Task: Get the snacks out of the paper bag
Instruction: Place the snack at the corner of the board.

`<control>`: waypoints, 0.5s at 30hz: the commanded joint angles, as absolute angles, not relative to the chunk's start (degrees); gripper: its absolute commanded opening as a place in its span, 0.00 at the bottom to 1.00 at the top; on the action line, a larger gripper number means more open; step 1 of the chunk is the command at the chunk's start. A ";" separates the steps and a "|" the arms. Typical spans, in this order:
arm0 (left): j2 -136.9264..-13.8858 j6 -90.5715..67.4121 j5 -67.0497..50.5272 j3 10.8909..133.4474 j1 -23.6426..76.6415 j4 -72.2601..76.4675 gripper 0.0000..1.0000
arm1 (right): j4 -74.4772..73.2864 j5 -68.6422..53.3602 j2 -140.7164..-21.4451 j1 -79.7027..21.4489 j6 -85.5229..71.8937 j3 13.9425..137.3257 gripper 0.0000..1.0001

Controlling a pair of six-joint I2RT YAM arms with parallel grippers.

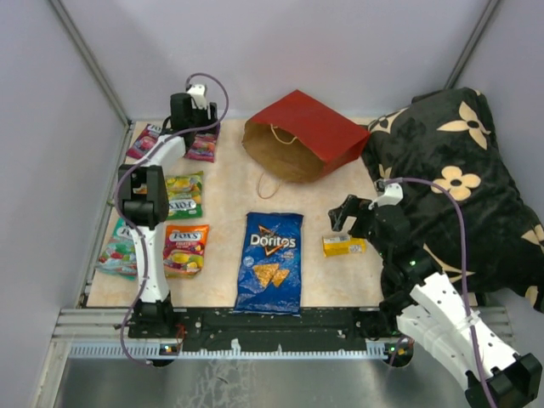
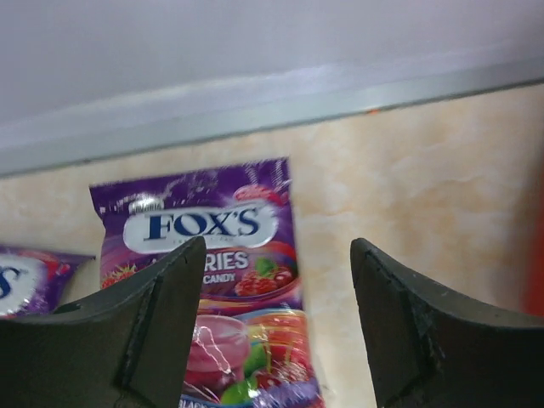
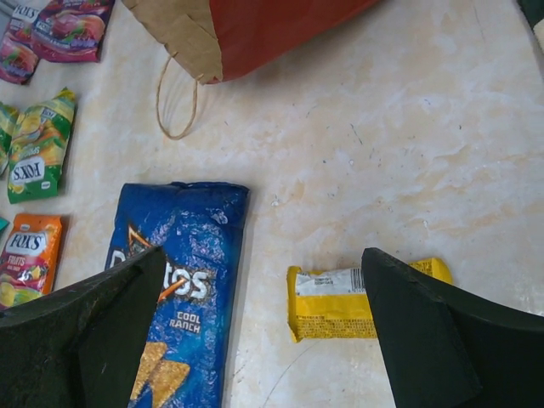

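Observation:
The red paper bag (image 1: pixel 297 136) lies on its side at the back, brown mouth toward the left, twine handle on the table; its mouth edge also shows in the right wrist view (image 3: pixel 255 25). The blue Doritos bag (image 1: pixel 270 262) lies flat in the middle. A small yellow box (image 1: pixel 344 246) lies to its right. My right gripper (image 3: pixel 263 255) hangs open above the table just behind the yellow box (image 3: pixel 365 302). My left gripper (image 2: pixel 277 246) is open at the back left, just over a purple Fox's packet (image 2: pixel 208 255), holding nothing.
Along the left side lie a second purple packet (image 1: pixel 143 141), a green one (image 1: pixel 183 195), an orange one (image 1: pixel 187 248) and a teal one (image 1: pixel 119 251). A black flowered cushion (image 1: pixel 450 187) fills the right side. Grey walls close off the back and sides.

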State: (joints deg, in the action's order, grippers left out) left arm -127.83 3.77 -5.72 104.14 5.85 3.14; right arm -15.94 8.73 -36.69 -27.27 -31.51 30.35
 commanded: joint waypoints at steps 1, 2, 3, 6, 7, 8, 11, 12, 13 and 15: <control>-135.57 1.79 -0.54 110.09 3.89 -3.63 0.76 | -17.14 10.78 -34.09 -26.99 -30.13 31.02 0.99; -135.98 1.26 -0.56 109.91 3.56 -3.88 0.76 | -17.23 10.96 -33.88 -26.98 -30.09 30.76 0.99; -136.05 0.63 -0.87 109.42 3.28 -3.95 0.77 | -17.24 11.18 -33.91 -26.98 -30.06 30.49 0.99; -136.21 -0.44 -2.25 107.38 2.48 -4.05 0.78 | -16.27 10.79 -34.89 -26.98 -30.21 30.14 0.99; -136.35 -0.52 -2.81 106.96 2.35 -4.37 0.78 | -15.82 10.50 -35.34 -26.98 -30.15 30.20 0.99; -136.48 -0.53 -3.15 106.74 2.24 -5.03 0.79 | -15.50 10.15 -35.94 -26.99 -30.17 30.33 0.99; -136.16 -0.49 -3.87 105.59 2.05 -6.33 0.79 | -14.74 9.65 -37.16 -26.98 -30.02 30.97 0.99; -135.54 -0.45 -4.01 104.37 2.06 -6.10 0.78 | -14.56 9.60 -37.40 -26.98 -29.86 31.19 0.99; -134.67 -0.44 -4.08 103.09 1.98 -5.51 0.78 | -14.44 9.56 -37.60 -26.98 -29.80 31.30 0.99; -132.85 -0.36 -4.34 99.03 1.95 -4.10 0.79 | -14.41 9.66 -37.62 -26.98 -29.65 31.46 0.99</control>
